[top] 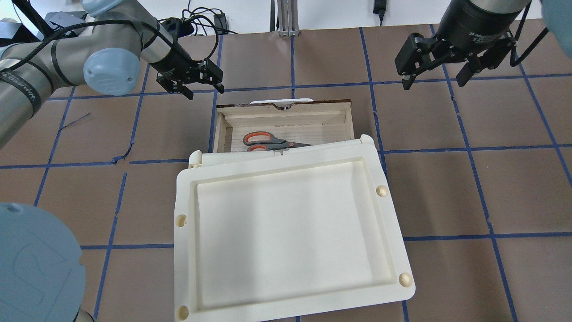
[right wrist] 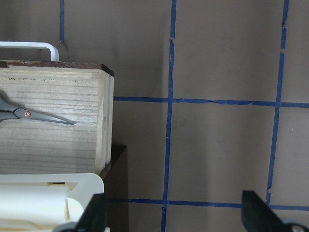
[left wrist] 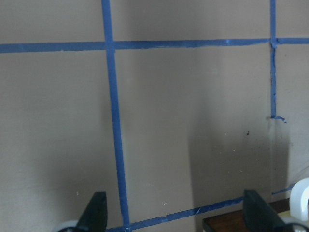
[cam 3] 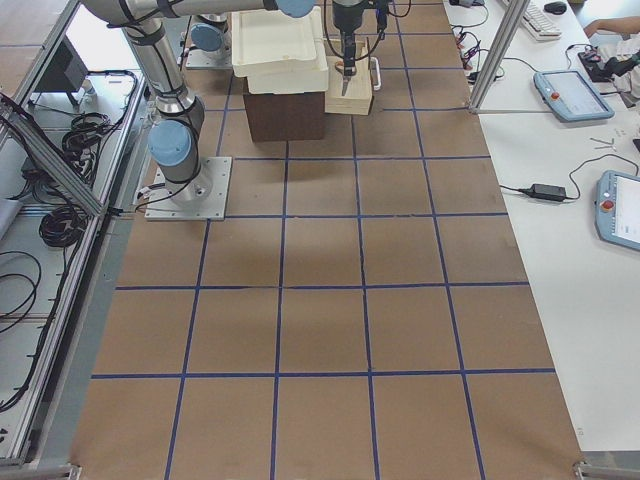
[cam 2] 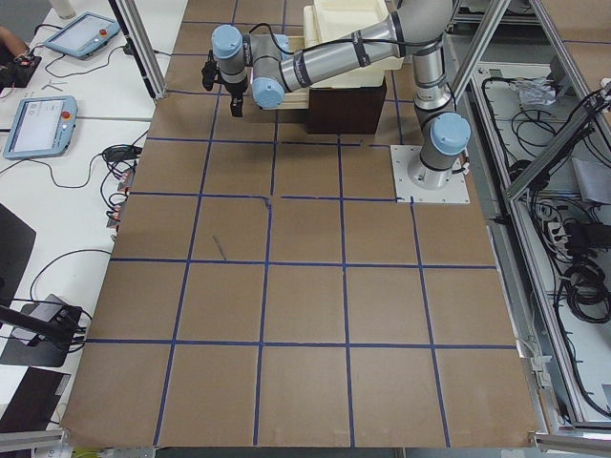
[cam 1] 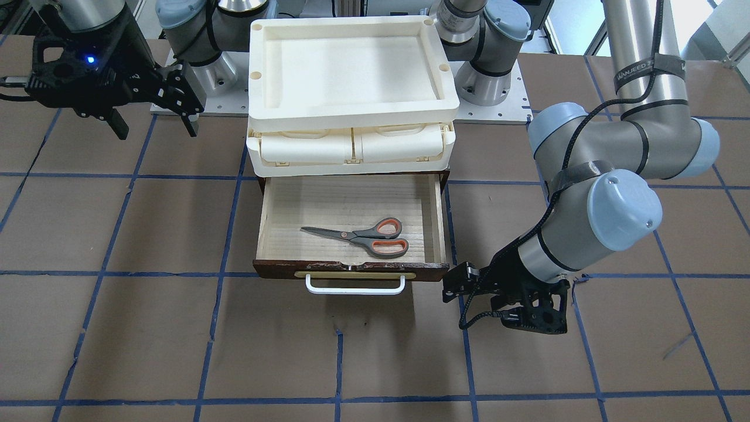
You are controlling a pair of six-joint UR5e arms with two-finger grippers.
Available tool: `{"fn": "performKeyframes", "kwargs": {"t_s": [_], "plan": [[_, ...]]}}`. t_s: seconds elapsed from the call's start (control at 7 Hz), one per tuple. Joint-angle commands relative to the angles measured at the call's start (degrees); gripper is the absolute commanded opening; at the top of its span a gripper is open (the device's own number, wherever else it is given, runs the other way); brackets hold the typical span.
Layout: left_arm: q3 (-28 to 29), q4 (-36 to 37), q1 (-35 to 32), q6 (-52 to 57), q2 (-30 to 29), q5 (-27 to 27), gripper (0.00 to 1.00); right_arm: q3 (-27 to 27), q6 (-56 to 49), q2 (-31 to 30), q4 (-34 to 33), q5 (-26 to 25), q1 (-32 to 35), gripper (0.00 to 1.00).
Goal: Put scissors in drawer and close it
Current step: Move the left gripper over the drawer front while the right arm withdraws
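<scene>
The scissors (cam 1: 363,235), dark grey blades with orange-lined grey handles, lie flat inside the open drawer (cam 1: 436,217), near its front. They also show in the overhead view (top: 267,141), and their blade tip shows in the right wrist view (right wrist: 46,117). The drawer is pulled out, its white bar handle (cam 1: 355,287) facing away from the robot. My left gripper (cam 1: 469,293) is open and empty, low beside the drawer's front corner. My right gripper (cam 1: 156,130) is open and empty, raised off to the drawer's other side.
A cream plastic tray-topped unit (cam 1: 351,64) sits on the dark cabinet above the drawer and hides the drawer's rear part in the overhead view (top: 290,223). Brown table with blue tape grid (cam 1: 176,340) surrounds it. Both arm bases stand behind the unit.
</scene>
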Motion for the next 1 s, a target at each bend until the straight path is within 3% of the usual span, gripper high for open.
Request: {"fn": "performKeyframes", "kwargs": {"t_s": [0.0, 0.86], "plan": [[-0.5, -0.9, -0.6, -0.8, 0.0, -0.8, 1.0, 0.2, -2.4, -1.3, 0.3, -0.1, -0.1, 1.0], [-1.3, -10.8, -0.7, -3.3, 1.1, -0.7, 1.0, -3.9, -1.8, 0.4, 4.7, -0.5, -1.1, 1.0]]}}
